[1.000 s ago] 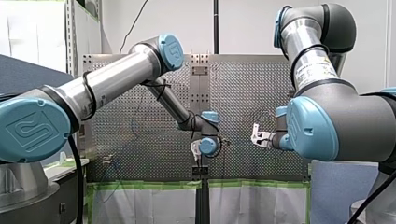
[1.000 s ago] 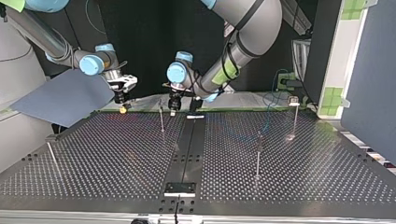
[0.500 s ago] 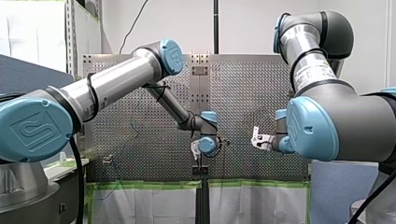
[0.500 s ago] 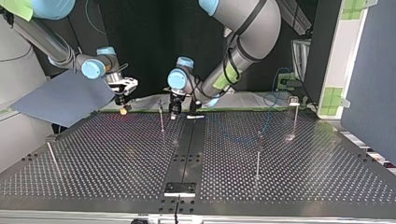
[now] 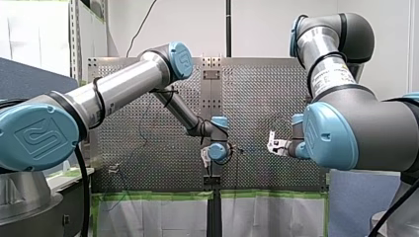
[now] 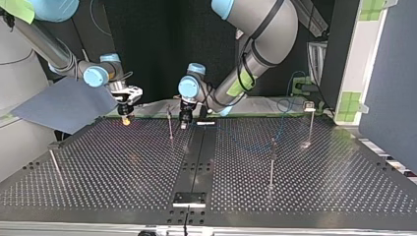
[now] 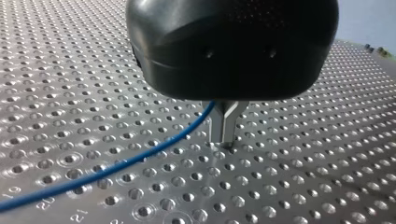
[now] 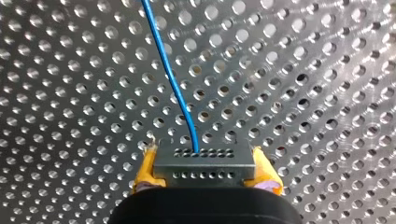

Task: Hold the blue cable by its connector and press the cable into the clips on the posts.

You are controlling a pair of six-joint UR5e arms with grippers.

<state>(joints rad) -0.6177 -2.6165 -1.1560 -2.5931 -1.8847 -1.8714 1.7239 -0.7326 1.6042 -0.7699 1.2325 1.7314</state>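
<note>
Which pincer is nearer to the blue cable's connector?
Right. My right pincer clamps the grey connector between its yellow pads; my left pincer is away from it, farther along the blue cable.

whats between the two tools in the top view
A thin post stands between the right tool and left tool, close to the left one, seen in the top view.

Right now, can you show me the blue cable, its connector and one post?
blue cable [image 8: 171, 83], right wrist view, on the middle of its visible stretch.
connector [image 8: 204, 164], right wrist view, on its grey face with the small holes.
post [image 6: 271, 164], top view, on its thin shaft.
</note>
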